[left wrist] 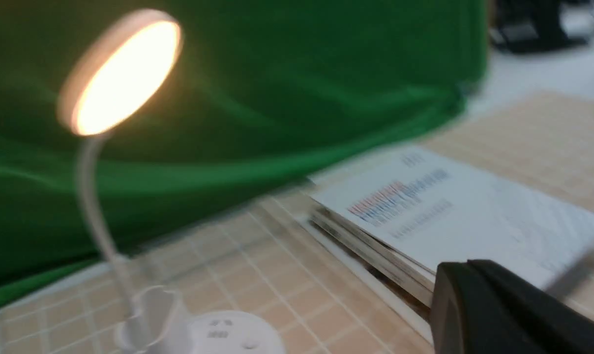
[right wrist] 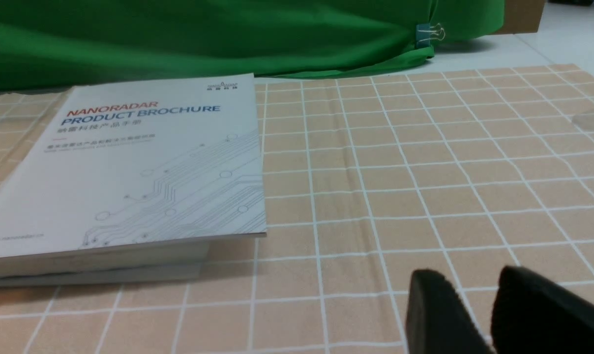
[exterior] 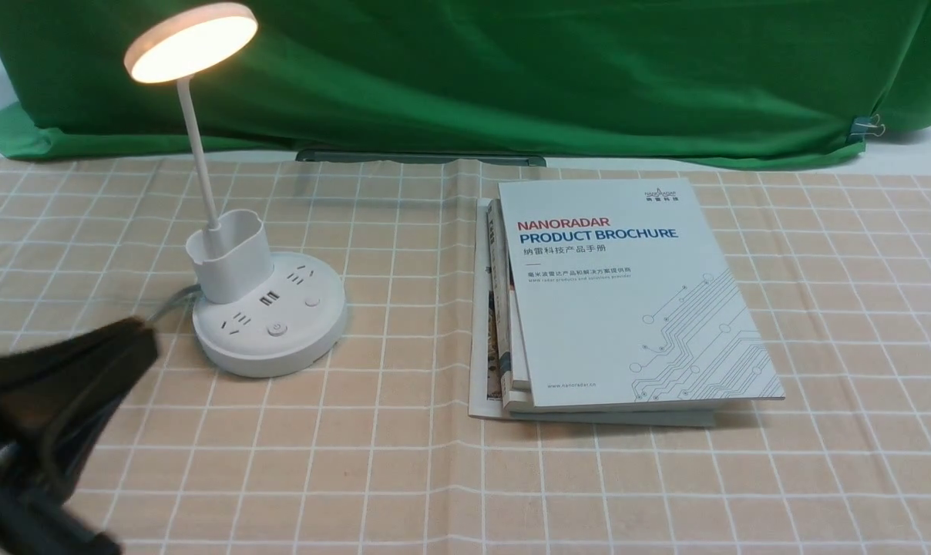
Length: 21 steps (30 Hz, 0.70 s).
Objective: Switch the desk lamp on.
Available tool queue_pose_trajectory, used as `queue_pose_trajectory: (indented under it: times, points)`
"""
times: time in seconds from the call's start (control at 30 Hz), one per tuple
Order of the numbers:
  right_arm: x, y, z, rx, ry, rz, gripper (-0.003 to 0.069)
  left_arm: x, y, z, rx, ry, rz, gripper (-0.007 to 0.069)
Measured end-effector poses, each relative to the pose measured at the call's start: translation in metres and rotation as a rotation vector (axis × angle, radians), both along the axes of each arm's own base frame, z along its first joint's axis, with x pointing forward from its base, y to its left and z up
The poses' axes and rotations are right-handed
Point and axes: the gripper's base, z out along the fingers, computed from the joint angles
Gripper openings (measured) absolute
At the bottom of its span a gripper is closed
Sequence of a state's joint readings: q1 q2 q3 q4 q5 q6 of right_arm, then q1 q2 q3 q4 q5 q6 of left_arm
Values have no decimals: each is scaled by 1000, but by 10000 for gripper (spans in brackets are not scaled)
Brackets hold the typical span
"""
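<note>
The white desk lamp (exterior: 269, 324) stands at the left of the checked tablecloth. Its round disc head (exterior: 192, 42) glows warm white. A cup-shaped holder (exterior: 230, 258) sits on the round base, which carries sockets, USB ports and a round button (exterior: 277, 329). The lit lamp also shows, blurred, in the left wrist view (left wrist: 120, 73). My left gripper (exterior: 146, 339) is black and blurred, just left of the base and apart from it; its jaws are closed together and empty in the left wrist view (left wrist: 466, 265). My right gripper (right wrist: 469, 278) hovers over bare cloth, slightly open and empty.
A stack of booklets topped by a white "Nanoradar Product Brochure" (exterior: 627, 293) lies right of the lamp. A green cloth (exterior: 512, 77) hangs along the back, with a binder clip (exterior: 866, 127) at its right end. The lamp's grey cable (exterior: 169, 304) runs left from the base.
</note>
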<state>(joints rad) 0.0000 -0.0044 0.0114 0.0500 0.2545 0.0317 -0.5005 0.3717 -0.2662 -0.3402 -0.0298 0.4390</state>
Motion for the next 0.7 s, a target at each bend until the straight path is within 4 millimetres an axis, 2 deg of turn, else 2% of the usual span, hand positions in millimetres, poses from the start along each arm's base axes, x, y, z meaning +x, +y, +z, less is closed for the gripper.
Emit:
queue_pose_trajectory:
  times: [0.03, 0.07, 0.23, 0.37, 0.53, 0.7]
  points:
    - [0, 0, 0, 0, 0, 0, 239, -1, 1, -3, -2, 2, 3, 1]
    - [0, 0, 0, 0, 0, 0, 239, -9, 10, -23, -45, -36, 56, 1]
    - [0, 0, 0, 0, 0, 0, 239, -20, 25, -57, -191, -40, 177, 1]
    - [0, 0, 0, 0, 0, 0, 239, -26, 33, -61, -275, -47, 268, 1]
    - [0, 0, 0, 1, 0, 0, 239, -26, 38, -71, -262, 44, 382, 1]
    - [0, 0, 0, 1, 0, 0, 239, -26, 37, -82, -276, 175, 396, 1]
